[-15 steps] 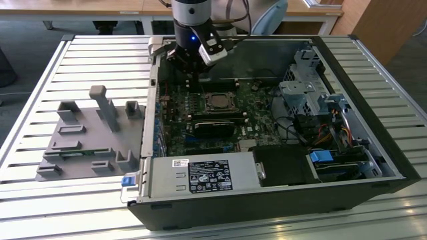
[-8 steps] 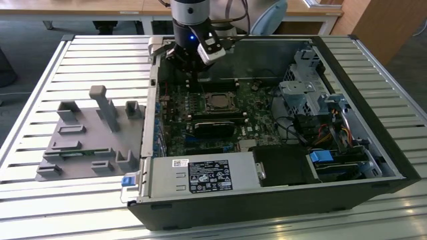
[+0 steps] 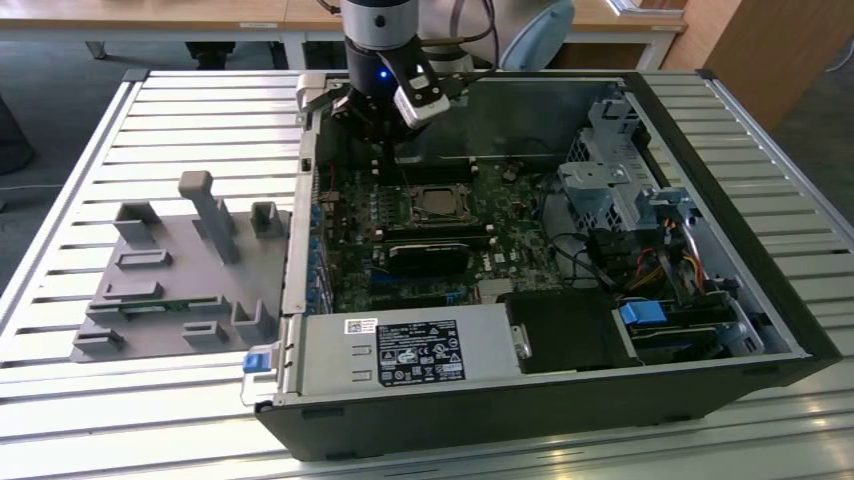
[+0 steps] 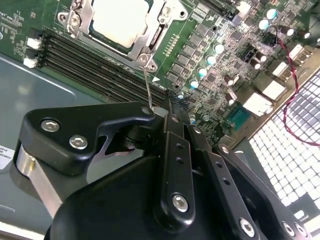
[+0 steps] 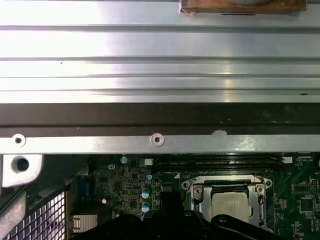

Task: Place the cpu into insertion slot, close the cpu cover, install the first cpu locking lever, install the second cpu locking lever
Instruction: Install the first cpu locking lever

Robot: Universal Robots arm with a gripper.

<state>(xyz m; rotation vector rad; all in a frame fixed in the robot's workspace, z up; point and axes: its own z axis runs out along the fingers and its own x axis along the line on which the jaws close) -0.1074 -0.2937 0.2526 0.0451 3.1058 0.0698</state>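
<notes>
The cpu (image 4: 120, 20) lies in the insertion slot (image 4: 75, 21) on the green motherboard, pale metal top up. The silvery cpu cover (image 4: 150, 44) lies flat around it as a frame. A thin wire locking lever (image 4: 146, 85) rises from the socket's corner up to my gripper (image 4: 162, 107). The black fingers are shut, and the lever's end touches their tip; whether it is pinched I cannot tell. In the exterior view my gripper (image 3: 387, 140) hangs just behind the cpu (image 3: 438, 203), towards the case's far wall. The first wrist view has the cpu (image 5: 227, 202) under its cover (image 5: 200, 196).
The open computer case rests on a slatted metal table. A labelled power supply box (image 3: 407, 350) fills its near end, and a drive cage (image 3: 614, 190) with cables lines the exterior view's right. A black heatsink block (image 3: 427, 250) sits near the socket. A grey fixture (image 3: 174, 270) stands outside.
</notes>
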